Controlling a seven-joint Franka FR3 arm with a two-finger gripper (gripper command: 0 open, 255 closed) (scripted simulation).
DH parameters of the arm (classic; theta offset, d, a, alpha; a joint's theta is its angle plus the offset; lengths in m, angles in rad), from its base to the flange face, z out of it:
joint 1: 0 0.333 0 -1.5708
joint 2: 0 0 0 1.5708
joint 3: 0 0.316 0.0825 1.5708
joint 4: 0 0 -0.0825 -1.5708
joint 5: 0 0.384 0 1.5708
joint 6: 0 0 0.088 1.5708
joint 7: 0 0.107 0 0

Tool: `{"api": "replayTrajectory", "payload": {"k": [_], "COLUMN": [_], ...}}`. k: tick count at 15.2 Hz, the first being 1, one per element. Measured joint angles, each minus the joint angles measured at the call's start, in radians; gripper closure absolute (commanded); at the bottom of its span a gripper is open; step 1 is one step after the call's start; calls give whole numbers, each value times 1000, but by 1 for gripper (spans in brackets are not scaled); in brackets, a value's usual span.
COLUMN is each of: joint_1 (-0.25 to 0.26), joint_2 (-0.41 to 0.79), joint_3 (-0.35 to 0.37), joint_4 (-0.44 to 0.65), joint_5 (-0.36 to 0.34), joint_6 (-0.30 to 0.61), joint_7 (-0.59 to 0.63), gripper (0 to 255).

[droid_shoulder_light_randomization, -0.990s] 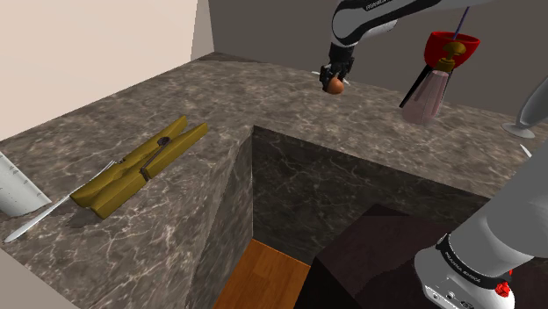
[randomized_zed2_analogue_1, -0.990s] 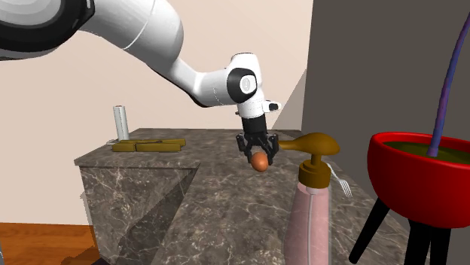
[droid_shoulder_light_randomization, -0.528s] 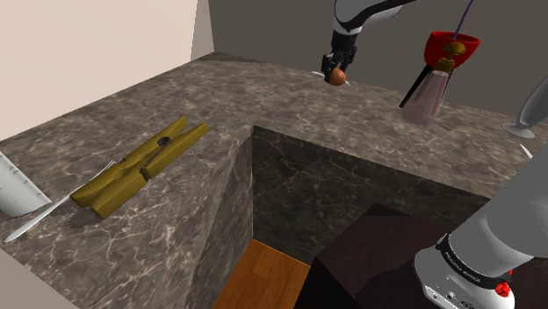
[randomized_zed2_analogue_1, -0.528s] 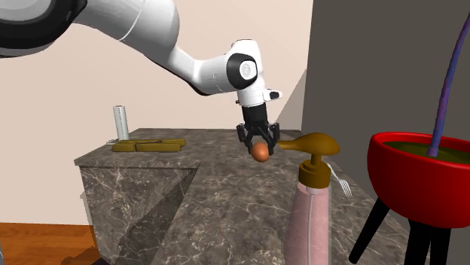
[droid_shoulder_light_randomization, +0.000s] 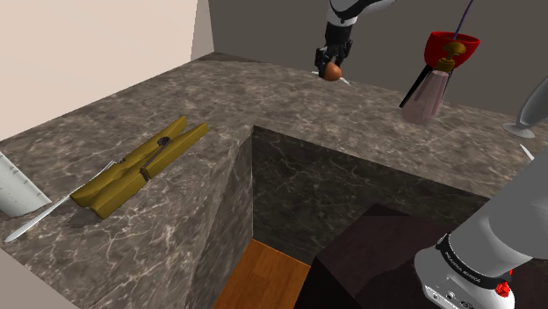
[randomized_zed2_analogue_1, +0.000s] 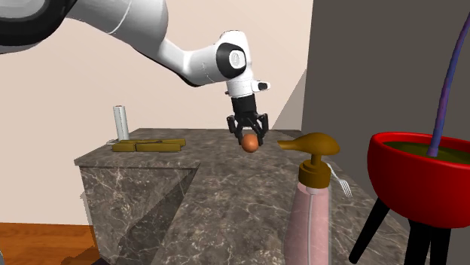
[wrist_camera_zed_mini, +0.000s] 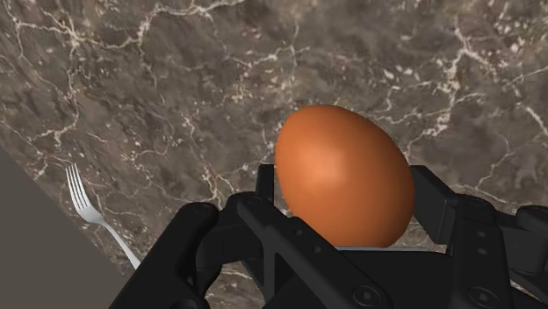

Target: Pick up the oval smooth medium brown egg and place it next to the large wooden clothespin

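A dark marble counter (droid_shoulder_light_randomization: pixel 132 114) is laid out in an L, and the white arm (randomized_zed2_analogue_1: pixel 143 30) is extended above its far stretch. The large yellowish wooden clothespin (droid_shoulder_light_randomization: pixel 140 165) is laid flat on the near wing, well apart from the black gripper (randomized_zed2_analogue_1: pixel 250 136). The brown egg (wrist_camera_zed_mini: pixel 344 174) is pinched between the gripper's fingers and held clear above the marble, with a small fork (wrist_camera_zed_mini: pixel 97 219) lying nearby.

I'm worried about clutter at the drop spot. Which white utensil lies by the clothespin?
The long plain utensil beside the clothespin; the fork lies far off, near the held egg.
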Motion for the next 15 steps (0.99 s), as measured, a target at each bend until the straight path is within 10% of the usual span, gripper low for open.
{"api": "replayTrajectory", "payload": {"k": [15], "joint_1": [191], "joint_2": [77], "joint_3": [151], "joint_4": [116], "joint_5": [-54], "joint_6": [-92], "joint_7": [348], "gripper": [255]}}
